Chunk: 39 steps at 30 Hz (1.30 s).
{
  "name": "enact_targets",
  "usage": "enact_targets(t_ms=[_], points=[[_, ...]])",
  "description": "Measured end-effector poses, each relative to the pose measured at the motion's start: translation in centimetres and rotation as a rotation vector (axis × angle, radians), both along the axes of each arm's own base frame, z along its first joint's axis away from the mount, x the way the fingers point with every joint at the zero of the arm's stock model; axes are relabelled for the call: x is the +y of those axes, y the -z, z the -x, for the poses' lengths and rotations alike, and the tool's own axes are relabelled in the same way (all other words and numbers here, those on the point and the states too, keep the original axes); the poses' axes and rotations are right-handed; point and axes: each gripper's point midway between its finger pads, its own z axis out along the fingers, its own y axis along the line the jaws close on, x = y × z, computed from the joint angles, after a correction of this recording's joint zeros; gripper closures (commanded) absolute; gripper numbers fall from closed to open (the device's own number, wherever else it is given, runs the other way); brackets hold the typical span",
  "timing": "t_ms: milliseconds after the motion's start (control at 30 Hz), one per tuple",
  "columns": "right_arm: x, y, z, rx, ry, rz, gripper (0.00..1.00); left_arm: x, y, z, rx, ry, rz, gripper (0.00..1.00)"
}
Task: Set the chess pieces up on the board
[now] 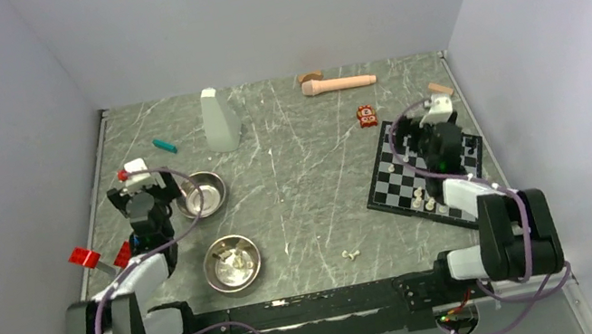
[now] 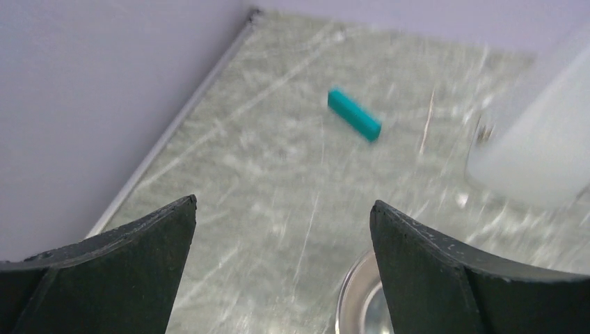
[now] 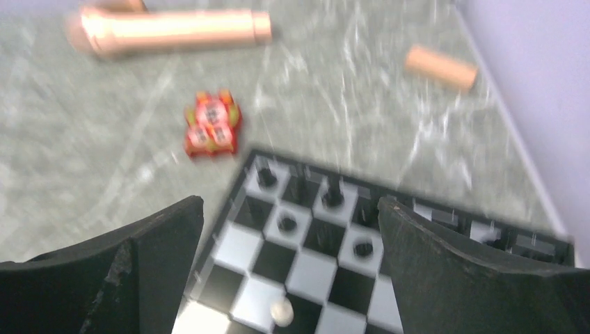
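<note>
Round steel bowls (image 1: 214, 274): polished, mirror-bright. Square black-and-white checkered board (image 1: 392, 176): glossy, reflective. Grey veined tabletop (image 1: 303, 175): smooth, stone-look.

Your frame's centre holds a grey-green marbled tabletop (image 1: 296, 185), a metal strip (image 1: 94, 161) along its left edge; plain pale lavender walls (image 1: 246, 10) box it at top, left and right, evenly lit.

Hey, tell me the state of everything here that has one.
Board: flat, partly set.
Left tool: open, empty.
Right tool: open, empty, over the board.
Near bowl: upright, pieces inside.
Loose white piece: lying on the table.
Bottle: upright.
</note>
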Motion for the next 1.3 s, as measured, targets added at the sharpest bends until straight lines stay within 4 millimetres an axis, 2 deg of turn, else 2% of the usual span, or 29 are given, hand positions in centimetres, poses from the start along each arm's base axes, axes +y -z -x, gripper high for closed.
enact_targets(t_ms=[100, 200, 300, 367, 467, 600, 733, 767, 833, 967, 1033, 1167, 1300], points=[[0.3, -6.1, -2.5, -0.058, -0.007, -0.043, 0.00, 0.5, -4.5, -0.6, -0.072, -0.053, 0.063, 0.01], [0.4, -11.3, -3.7, -0.098, 0.011, -0.108, 0.00, 0.7, -8.2, -0.9, -0.123, -0.078, 0.112, 0.01], [0.2, -14.2, -3.5, -0.104, 0.050, -0.167, 0.00, 0.6, -10.5, -0.7, -0.139, -0.093, 0.164, 0.01], [-0.4, -14.3, -2.7, -0.076, 0.118, -0.219, 0.00, 0.6, -10.9, -0.4, -0.129, -0.103, 0.200, 0.01], [-1.9, -12.6, -1.1, 0.014, 0.245, -0.284, 0.04, 0.6, -10.6, 0.2, -0.094, -0.132, 0.257, 0.01], [-6.8, -9.9, 1.8, 0.164, 0.500, -0.347, 0.32, 0.4, -10.1, 0.3, -0.034, -0.123, 0.327, 0.01], [-12.4, -7.2, 5.3, 0.261, 0.756, -0.407, 0.52, -1.9, -9.8, -0.6, 0.018, -0.014, 0.398, 0.01], [-13.8, -6.0, 6.6, 0.293, 0.824, -0.422, 0.56, -2.7, -9.7, -0.9, 0.031, 0.024, 0.413, 0.01], [-15.4, -4.1, 8.7, 0.344, 0.913, -0.429, 0.65, -4.0, -9.3, -1.1, 0.058, 0.077, 0.438, 0.01], [-16.2, -0.2, 11.5, 0.469, 1.014, -0.402, 0.81, -6.2, -8.4, -1.4, 0.106, 0.162, 0.471, 0.01], [-16.3, 1.4, 12.2, 0.526, 1.036, -0.382, 0.89, -7.4, -8.1, -1.7, 0.127, 0.205, 0.479, 0.05], [-16.5, 4.2, 13.5, 0.633, 1.067, -0.336, 0.96, -10.9, -7.6, -2.3, 0.176, 0.306, 0.480, 0.10], [-16.9, 5.7, 14.4, 0.694, 1.104, -0.292, 0.98, -15.4, -7.4, -2.8, 0.223, 0.419, 0.464, 0.14]])
